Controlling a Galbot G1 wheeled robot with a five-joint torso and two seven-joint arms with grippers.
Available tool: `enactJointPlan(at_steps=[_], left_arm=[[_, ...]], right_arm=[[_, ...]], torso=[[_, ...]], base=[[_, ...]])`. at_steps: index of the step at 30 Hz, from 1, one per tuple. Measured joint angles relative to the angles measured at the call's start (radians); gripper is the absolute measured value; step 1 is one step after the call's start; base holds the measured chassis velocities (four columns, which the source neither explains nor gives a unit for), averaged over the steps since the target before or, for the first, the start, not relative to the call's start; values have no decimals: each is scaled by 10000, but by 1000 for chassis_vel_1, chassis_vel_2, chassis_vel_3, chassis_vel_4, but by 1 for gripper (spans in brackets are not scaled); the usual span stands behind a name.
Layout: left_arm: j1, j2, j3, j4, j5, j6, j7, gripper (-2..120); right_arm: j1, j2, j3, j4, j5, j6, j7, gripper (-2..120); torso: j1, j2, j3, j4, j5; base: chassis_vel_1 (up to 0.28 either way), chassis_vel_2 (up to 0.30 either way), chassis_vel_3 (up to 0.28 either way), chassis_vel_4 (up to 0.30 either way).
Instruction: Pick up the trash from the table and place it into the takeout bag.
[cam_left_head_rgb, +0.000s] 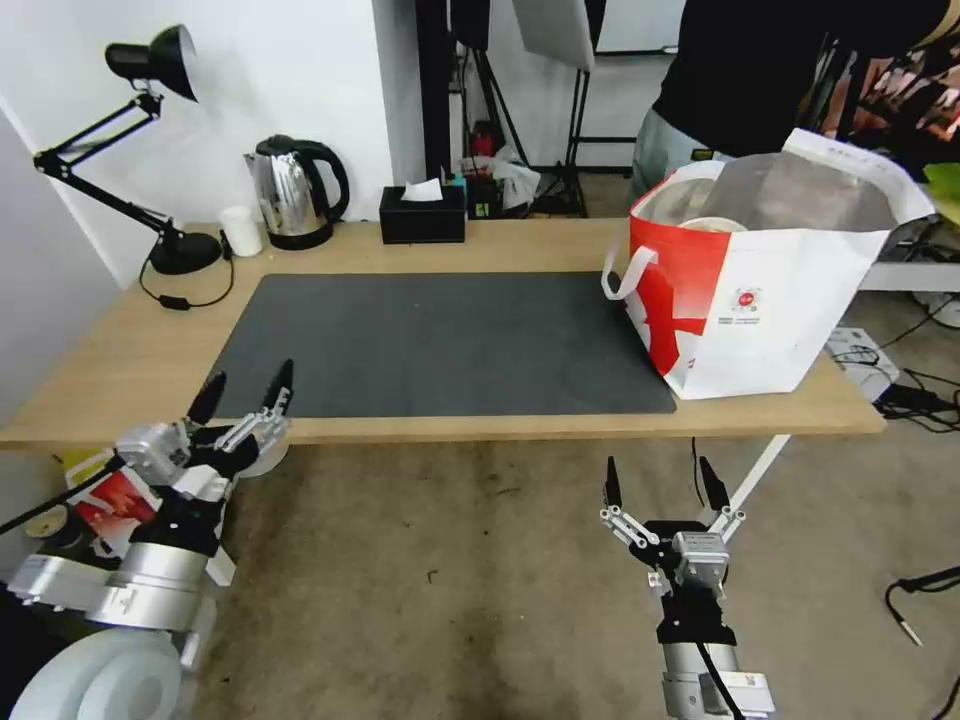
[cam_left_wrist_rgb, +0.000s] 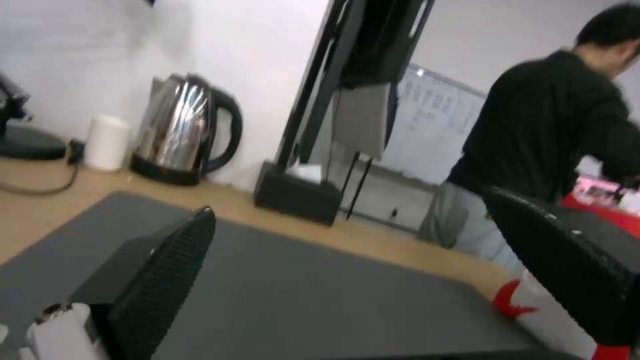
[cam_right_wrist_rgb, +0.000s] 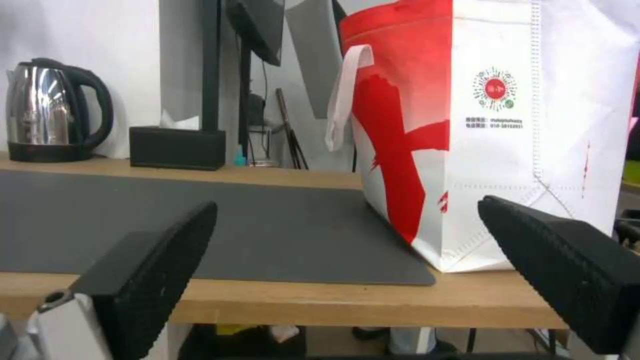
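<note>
White takeout bag (cam_left_head_rgb: 790, 290) stands at the surface's (cam_left_head_rgb: 130, 350) right end, trash apparently inside. Left end effector (cam_left_head_rgb: 245, 392) and right end effector (cam_left_head_rgb: 660, 485) hang wide and empty in front of the near edge; best kept clear.

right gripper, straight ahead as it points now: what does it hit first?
Probably the takeout bag; the right gripper, open, sits above edge height. Depth unclear.

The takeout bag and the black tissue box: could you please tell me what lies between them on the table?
Nothing: in the head view, bare wood of the table and dark mat separate the tissue box from the takeout bag.
</note>
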Motion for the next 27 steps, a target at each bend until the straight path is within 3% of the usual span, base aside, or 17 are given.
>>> enactJointPlan(at_steps=[11, 15, 17, 21, 27], left_arm=[[645, -326, 308, -63, 1726, 98, -443, 100], [900, -561, 970, -96, 2741, -164, -793, 100], [1053, -692, 1397, 153, 3939, -523, -911, 100], [1144, -874, 1724, 576, 5209, -1088, -1069, 100], [1215, -957, 2030, 1078, 5765, -1423, -1319, 100]], right_arm=[[0, 0, 0, 0, 0, 0, 0, 100], [0, 0, 0, 0, 0, 0, 0, 100], [0, -1, 1, 0, 0, 0, 0, 100], [0, 0, 0, 0, 0, 0, 0, 100], [0, 0, 0, 0, 0, 0, 0, 100]], torso=[[0, 0, 0, 2, -1], [0, 0, 0, 1, -1], [0, 0, 0, 1, -4], [-1, 0, 0, 1, -2], [-1, 0, -1, 1, 0]], base=[[0, 0, 0, 0], [0, 0, 0, 0], [0, 0, 0, 0], [0, 0, 0, 0], [0, 0, 0, 0]])
